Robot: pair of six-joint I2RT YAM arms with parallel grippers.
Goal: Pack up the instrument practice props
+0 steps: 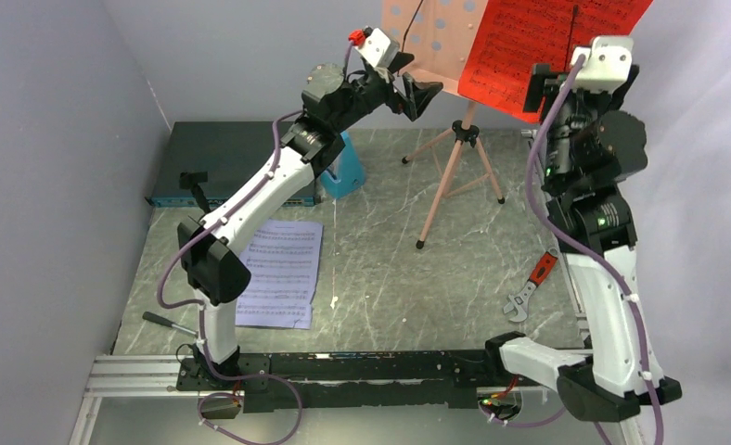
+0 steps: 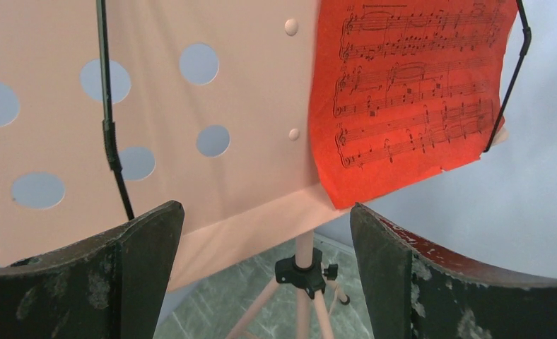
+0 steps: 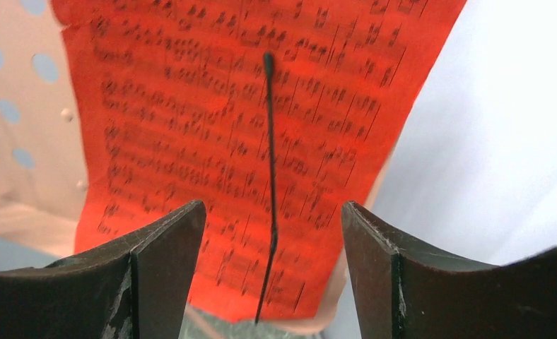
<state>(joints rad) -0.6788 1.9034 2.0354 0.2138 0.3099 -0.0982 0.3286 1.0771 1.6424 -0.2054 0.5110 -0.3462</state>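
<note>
Near the far edge of the bench (image 1: 390,278), left jaws gape wide and empty at the pink music stand (image 2: 247,106), right jaws likewise at its red sheet (image 3: 191,141).

I am holding my left arm (image 1: 250,199) stretched up from the near left corner of the table (image 1: 390,269), keeping my left gripper (image 1: 416,93) high above the far edge, jaws spread wide. I am standing my right arm (image 1: 603,250) upright along the right edge, right gripper (image 1: 540,88) raised, jaws parted and gripping nothing.
</note>
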